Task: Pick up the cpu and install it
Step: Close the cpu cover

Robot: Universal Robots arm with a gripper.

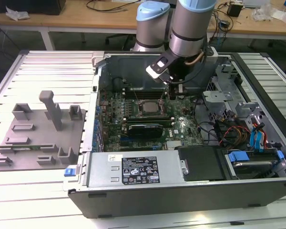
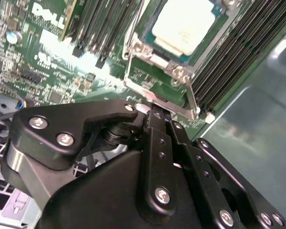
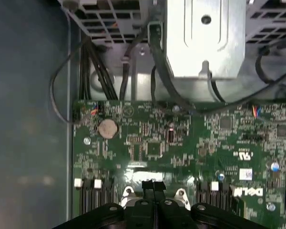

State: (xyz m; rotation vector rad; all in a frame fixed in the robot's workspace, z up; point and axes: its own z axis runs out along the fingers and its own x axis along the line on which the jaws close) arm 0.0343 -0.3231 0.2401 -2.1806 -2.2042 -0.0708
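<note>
The gripper [image 2: 157,113] is fully closed, fingertips pressed together with nothing between them. It hangs low over the circuit board [image 3: 152,129] inside the open computer case [image 1: 181,202]. In the exterior view I see it just to that view's right of the socket, close to the case's far wall.

Clearances: the cpu [image 2: 183,28] sits in the socket, framed on all sides by the metal bracket [image 2: 133,71]. Rows of dark memory slots [image 2: 238,52] run along both flanks of the socket, and beyond one row the case wall rises. The space above the cpu is open. The fingertips are at one bracket edge, apart from the chip; I cannot tell whether they touch the bracket.

Orientation: the cpu lies flat, silvery plate up, its edges parallel to the bracket and slots. It is square, so I record no long axis.

Markings: white lettering is printed on the board. Marks on the cpu plate are too faint to tell. A white label [image 1: 139,170] sits on the silver box [image 1: 105,167] at the case's near side.
</note>
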